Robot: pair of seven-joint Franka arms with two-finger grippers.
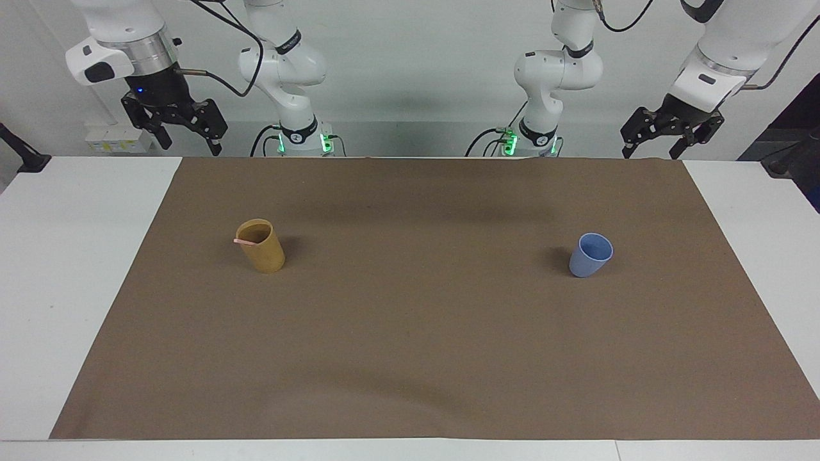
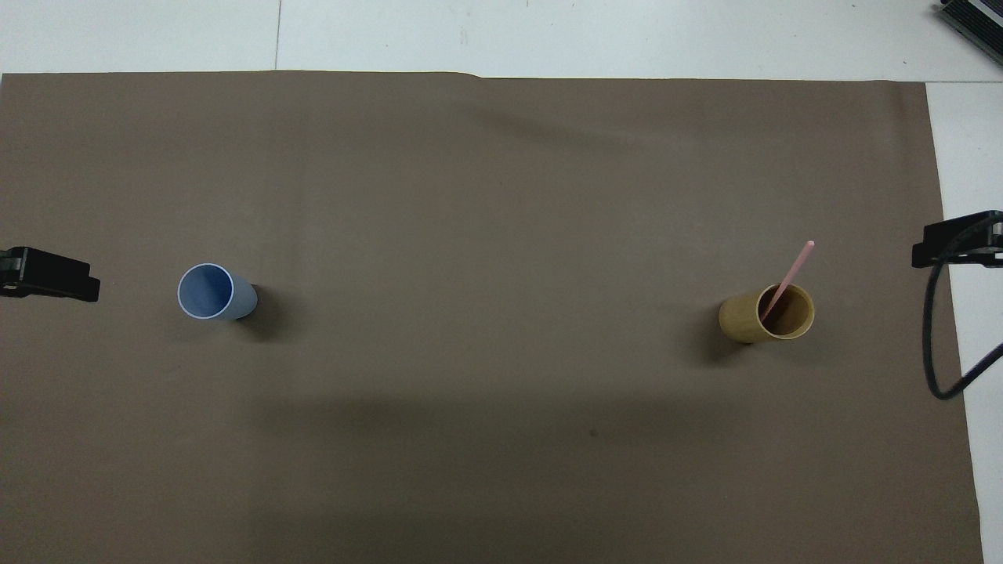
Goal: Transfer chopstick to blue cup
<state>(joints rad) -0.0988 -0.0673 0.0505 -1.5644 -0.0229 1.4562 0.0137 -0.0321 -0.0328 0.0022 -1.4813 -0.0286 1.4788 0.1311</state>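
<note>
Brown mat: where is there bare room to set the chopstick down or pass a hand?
The long stretch of brown mat between the blue cup and the yellow cup is bare, as are the strips nearer to and farther from the robots. It is tight only at the yellow cup, where the chopstick leans out over the rim.

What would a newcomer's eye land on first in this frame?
Two cups stand far apart on the brown mat: the yellow cup toward the right arm's end, with the pink chopstick leaning out of it, and the empty blue cup toward the left arm's end. Both arms wait raised at opposite ends of the mat, the right gripper and left gripper open and holding nothing.
</note>
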